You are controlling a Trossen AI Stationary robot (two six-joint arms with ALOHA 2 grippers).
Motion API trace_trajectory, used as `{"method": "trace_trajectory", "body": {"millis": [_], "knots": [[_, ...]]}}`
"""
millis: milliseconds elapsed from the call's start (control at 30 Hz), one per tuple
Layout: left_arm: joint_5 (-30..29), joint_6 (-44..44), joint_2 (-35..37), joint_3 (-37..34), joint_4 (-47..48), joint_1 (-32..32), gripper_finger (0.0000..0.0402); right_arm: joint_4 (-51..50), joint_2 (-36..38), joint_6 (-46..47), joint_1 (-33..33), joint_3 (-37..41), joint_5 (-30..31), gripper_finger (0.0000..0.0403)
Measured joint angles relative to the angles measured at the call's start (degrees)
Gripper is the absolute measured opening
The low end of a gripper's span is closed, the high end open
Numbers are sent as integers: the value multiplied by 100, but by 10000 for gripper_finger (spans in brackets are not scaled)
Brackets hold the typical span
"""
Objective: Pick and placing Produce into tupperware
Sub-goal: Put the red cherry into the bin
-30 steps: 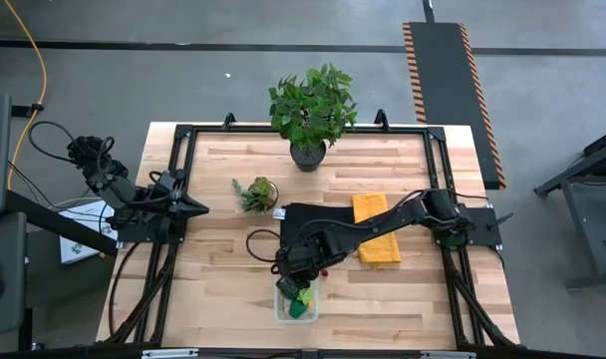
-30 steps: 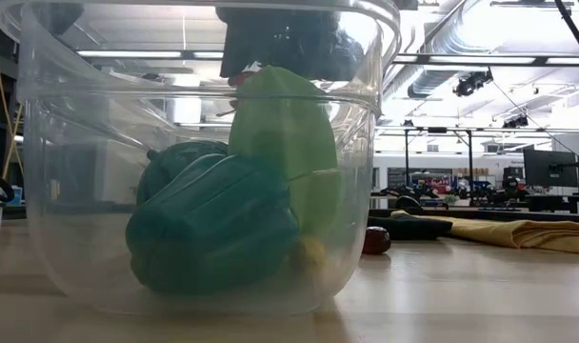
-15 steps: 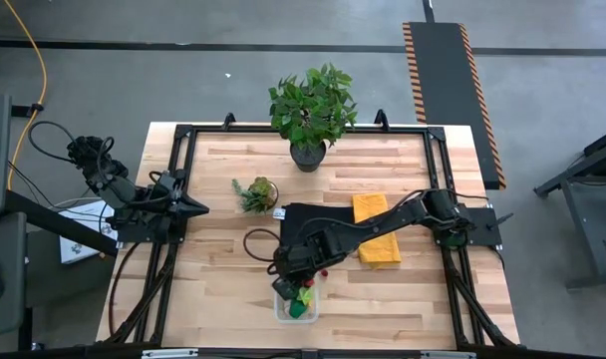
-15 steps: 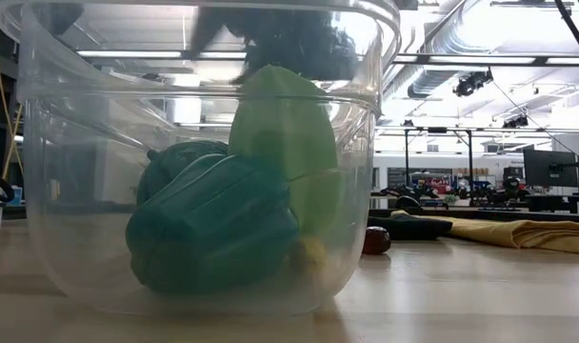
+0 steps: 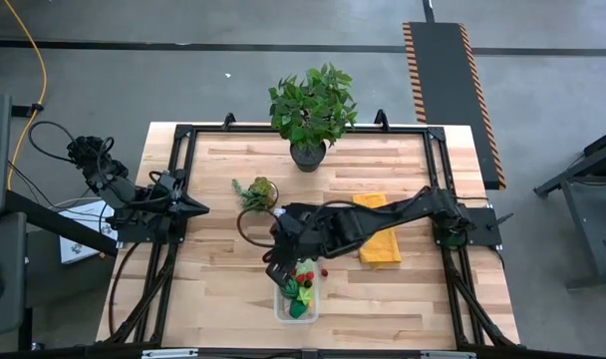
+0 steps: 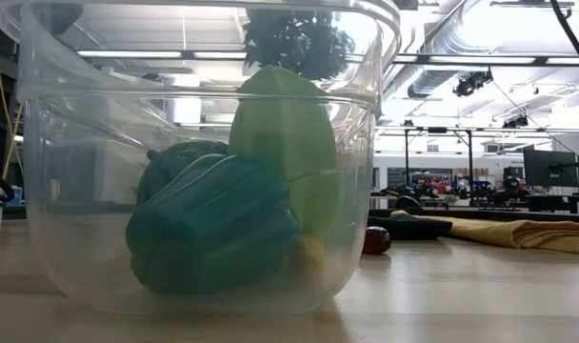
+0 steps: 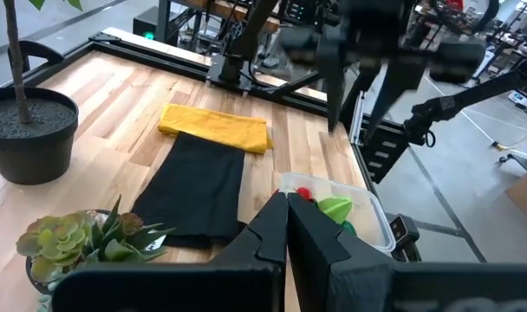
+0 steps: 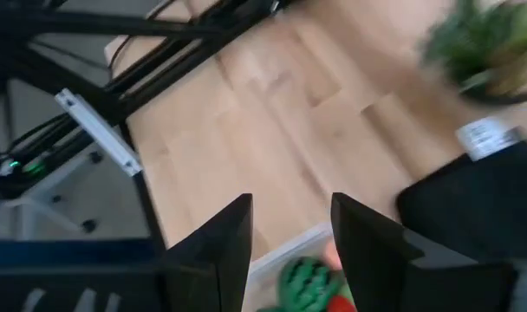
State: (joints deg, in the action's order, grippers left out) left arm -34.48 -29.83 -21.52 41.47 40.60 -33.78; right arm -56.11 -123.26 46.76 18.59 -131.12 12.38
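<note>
1. Since a second ago, right gripper (image 5: pixel 280 267) has pulled up and back from the tub (image 5: pixel 296 310), toward the succulent (image 5: pixel 255 191) side.
2. Its fingers (image 8: pixel 218 247) stand parted with nothing between them.
3. Just ahead of and below that gripper, the tub holds the produce: a dark-green pepper (image 6: pixel 211 224), a lime-green piece (image 6: pixel 285 133) leaning on it, something red (image 7: pixel 303 194).
4. One small dark-red piece (image 6: pixel 375 240) lies on the table (image 5: pixel 403 299) beside the tub, toward the yellow cloth (image 5: pixel 381 245).
5. Left gripper (image 7: pixel 287 227) waits closed, well apart at the table's left edge.
</note>
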Motion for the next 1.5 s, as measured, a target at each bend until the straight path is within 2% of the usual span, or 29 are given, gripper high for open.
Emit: {"method": "trace_trajectory", "body": {"millis": [133, 367, 500, 667, 767, 967, 1100, 1200, 1333, 1500], "knots": [[0, -2, 0, 0, 0, 0, 1, -417, 98, -50, 94, -351, 609, 149], [-2, -2, 0, 0, -5, 2, 1, -427, 974, 190, 232, 660, 1112, 149], [-2, -13, 0, 0, -10, 0, 1, -63, 1522, 372, 442, 1510, 1372, 149], [-19, -276, 2, 0, -58, 0, 1, 1124, 2337, 483, 696, 3026, 1405, 149], [-225, -650, 0, 0, -70, 0, 1, 2138, 2922, 564, 849, 4113, 1409, 149], [-700, -1305, 0, 0, -70, 0, 1, 4894, 4011, 367, 1052, 6249, 1115, 149], [-760, -1569, 0, 0, -234, 0, 1, 6311, 4584, 227, 1045, 7251, 962, 149], [-922, -1561, -8, 0, -544, 0, 1, 6637, 4904, 61, 1044, 7654, 911, 149], [-1323, -1558, -84, -2, -928, 1, 1, 6663, 5246, -279, 1029, 7935, 999, 149], [-1472, -1504, -271, 0, -1125, 1, 1, 6601, 5708, -495, 973, 8269, 1164, 149]]}}
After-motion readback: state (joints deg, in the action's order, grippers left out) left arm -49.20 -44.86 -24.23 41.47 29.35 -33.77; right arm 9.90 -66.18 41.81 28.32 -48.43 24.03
